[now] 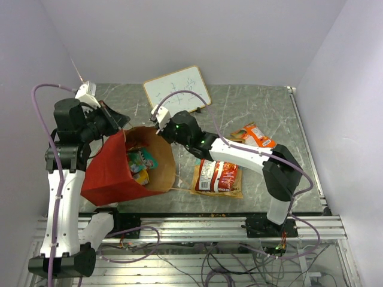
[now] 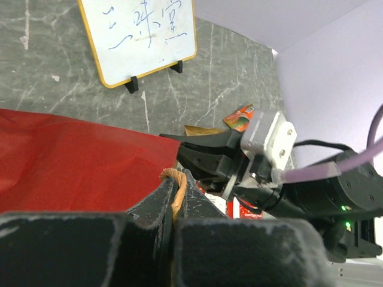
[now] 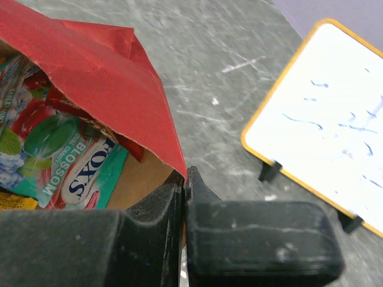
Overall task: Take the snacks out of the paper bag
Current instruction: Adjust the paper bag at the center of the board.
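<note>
The red paper bag (image 1: 108, 170) lies on its side at the table's left, its brown mouth facing right. Teal and yellow snack packets (image 1: 140, 162) lie inside; a teal FOX'S packet (image 3: 72, 164) shows in the right wrist view. My left gripper (image 1: 121, 122) is shut on the bag's tan cord handle at the mouth's far left. My right gripper (image 1: 157, 119) is shut on the bag's red rim (image 3: 179, 161) at the mouth's far right. A red packet (image 1: 216, 176) and an orange packet (image 1: 256, 135) lie outside on the table.
A white framed writing board (image 1: 178, 88) stands at the back centre of the grey table (image 1: 251, 107). The red packet rests on a flat brown sheet (image 1: 233, 191). Purple walls close in on the left, back and right.
</note>
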Action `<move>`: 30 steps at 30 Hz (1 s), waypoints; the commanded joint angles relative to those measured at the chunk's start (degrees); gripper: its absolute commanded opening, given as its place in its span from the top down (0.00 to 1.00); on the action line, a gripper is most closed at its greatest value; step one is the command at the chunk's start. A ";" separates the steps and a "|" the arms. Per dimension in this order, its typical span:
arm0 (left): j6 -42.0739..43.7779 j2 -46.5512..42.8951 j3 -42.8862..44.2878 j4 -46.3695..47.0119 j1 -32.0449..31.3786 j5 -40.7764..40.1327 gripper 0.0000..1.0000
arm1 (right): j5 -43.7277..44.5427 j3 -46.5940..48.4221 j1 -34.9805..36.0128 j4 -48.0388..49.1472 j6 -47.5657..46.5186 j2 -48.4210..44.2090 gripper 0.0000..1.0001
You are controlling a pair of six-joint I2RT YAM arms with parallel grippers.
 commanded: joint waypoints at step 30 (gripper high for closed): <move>-3.64 -0.39 5.52 -5.10 -0.05 6.23 0.93 | -9.21 -14.11 10.20 -12.19 -9.75 -26.84 0.38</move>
